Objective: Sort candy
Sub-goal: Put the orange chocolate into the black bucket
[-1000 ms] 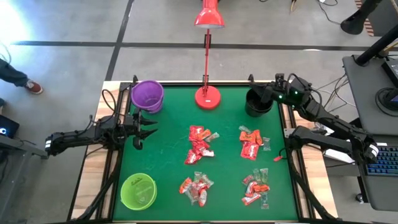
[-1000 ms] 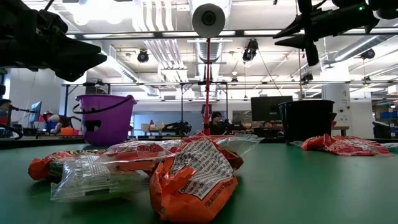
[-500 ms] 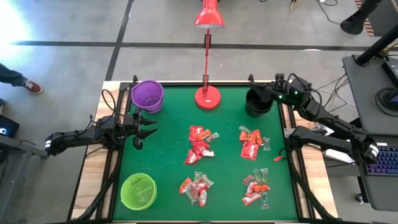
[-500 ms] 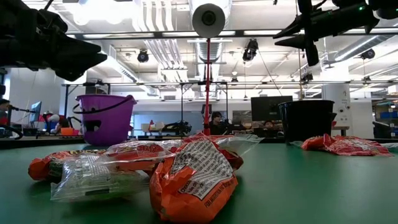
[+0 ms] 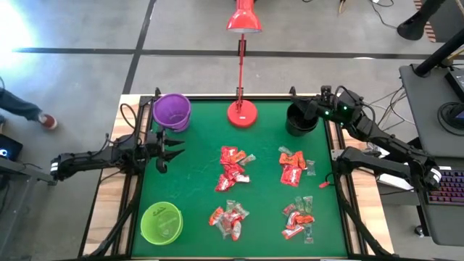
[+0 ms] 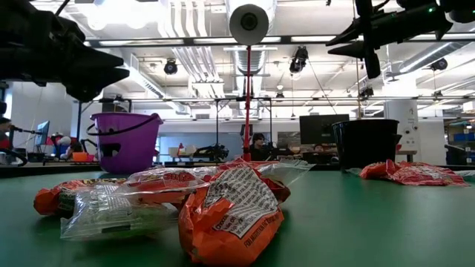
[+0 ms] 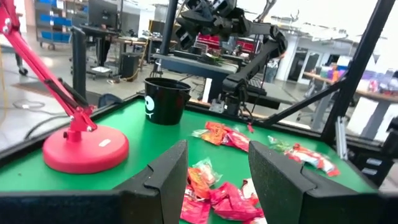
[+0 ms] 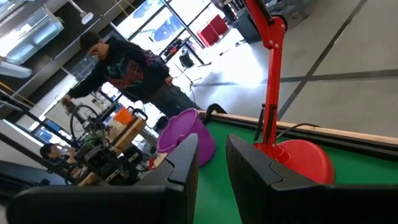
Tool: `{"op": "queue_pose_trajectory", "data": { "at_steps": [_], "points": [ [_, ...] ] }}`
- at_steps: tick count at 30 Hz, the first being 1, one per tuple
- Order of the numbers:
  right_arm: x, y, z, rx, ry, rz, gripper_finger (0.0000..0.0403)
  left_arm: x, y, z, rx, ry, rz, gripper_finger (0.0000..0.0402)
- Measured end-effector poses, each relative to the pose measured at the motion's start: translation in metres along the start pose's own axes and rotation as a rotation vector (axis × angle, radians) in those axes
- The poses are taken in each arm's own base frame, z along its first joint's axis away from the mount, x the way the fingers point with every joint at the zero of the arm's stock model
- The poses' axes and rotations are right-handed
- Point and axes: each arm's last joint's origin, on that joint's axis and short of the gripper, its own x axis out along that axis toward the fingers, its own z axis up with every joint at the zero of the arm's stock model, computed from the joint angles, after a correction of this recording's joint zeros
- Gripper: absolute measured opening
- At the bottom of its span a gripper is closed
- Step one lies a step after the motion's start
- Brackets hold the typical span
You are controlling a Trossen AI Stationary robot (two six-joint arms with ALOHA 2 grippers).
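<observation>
The left hand (image 5: 172, 150) hovers over the back-left part of the green-topped bench (image 5: 196, 181), its two dark fingers (image 7: 163, 180) spread with a clear gap between them and nothing held. The round purple plastic bucket (image 5: 172, 112) stands just behind this hand, toward the back edge of the bench, and the lime-green round plastic cup (image 5: 161, 222) stands well in front of it, near the front edge. The candy (image 5: 233, 169), small sweets in red, orange-red, white and clear wrappers, lies in four loose heaps on the bench surface, all of them to the right of the left hand and apart from it; none is in any container as far as can be seen. The red desk lamp with round base (image 5: 242, 112) stands at the back centre, between the two hands. The right hand (image 5: 296, 101) hangs at the back-right corner, above the rim of the black round plastic bucket (image 5: 300, 120); its fingers (image 8: 180, 163) stand slightly apart with a narrow gap and hold nothing visible. The nearest heap of candy to this hand lies in front of it, beyond the black bucket. In the right wrist view a person in a dark printed top (image 8: 127, 68) stands in the room beyond the bench.
</observation>
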Motion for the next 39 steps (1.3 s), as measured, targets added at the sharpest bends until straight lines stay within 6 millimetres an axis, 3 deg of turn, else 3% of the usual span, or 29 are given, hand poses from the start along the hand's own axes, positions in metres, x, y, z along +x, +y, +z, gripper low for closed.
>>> {"op": "queue_pose_trajectory", "data": {
  "at_steps": [16,21,31,39],
  "points": [
    [0.005,-0.003,-0.002,0.007,0.020,-0.017,0.0073,0.006,-0.002,0.011,-0.051,-0.111,-0.021,0.0152],
    [0.011,-0.008,-0.005,-0.011,0.045,-0.036,0.0073,0.009,-0.001,0.020,-0.147,-0.141,0.077,0.0152],
    [0.014,-0.006,-0.002,-0.229,0.062,-0.012,0.0073,0.022,-0.003,0.054,-0.143,-0.166,0.271,0.0152],
    [0.013,0.006,0.007,-0.292,0.076,0.092,0.0073,0.035,-0.007,0.085,-0.115,-0.108,0.379,0.0152]
  ]
}}
